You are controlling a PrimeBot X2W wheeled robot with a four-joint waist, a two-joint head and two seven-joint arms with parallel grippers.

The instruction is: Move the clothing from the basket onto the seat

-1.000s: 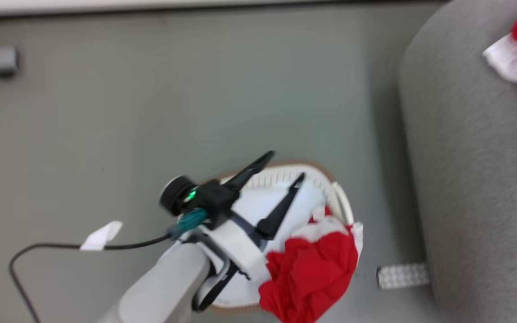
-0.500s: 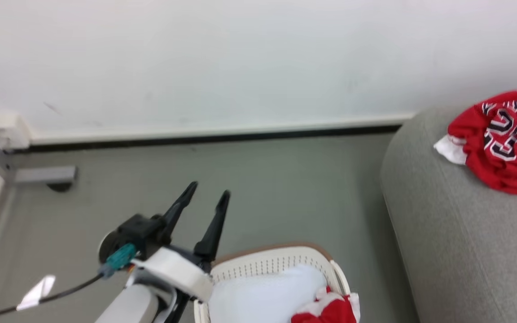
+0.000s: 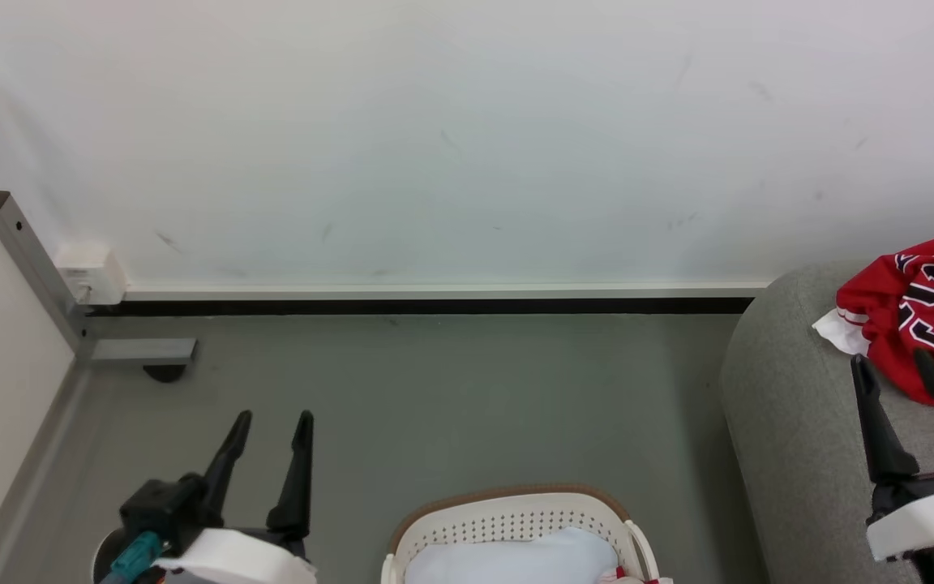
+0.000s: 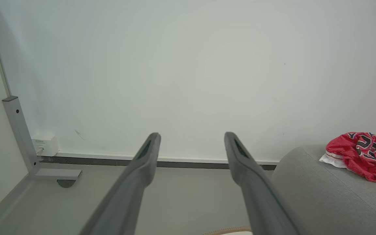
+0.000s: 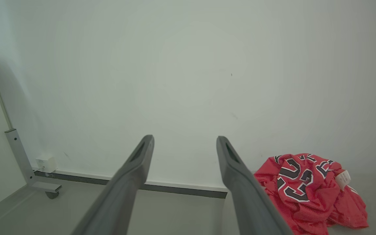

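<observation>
A red jersey point(image 3: 921, 312) with black-and-white numerals lies crumpled on the grey seat point(image 3: 791, 422) at the right, also seen as the jersey point(image 4: 361, 155) and the jersey point(image 5: 308, 189) in the wrist views. The cream basket point(image 3: 516, 511) with a brown rim sits at the bottom centre; a sliver of red clothing point(image 3: 625, 576) shows at its right edge. My left gripper point(image 3: 271, 422) stands open and empty to the left of the basket. My right gripper point(image 3: 893, 363) stands open over the seat just below the jersey, holding nothing.
A pale blue-white pad point(image 3: 507, 560) fills the basket. A white wall with a dark baseboard point(image 3: 434, 306) runs behind. A grey metal frame leg point(image 3: 29, 259) with a foot and caster stands at the left on the grey floor point(image 3: 451, 405).
The head view has tilted up from the basket to the wall, so the picture shifted. My left gripper has drawn back from over the basket to its left. The right gripper has come into view.
</observation>
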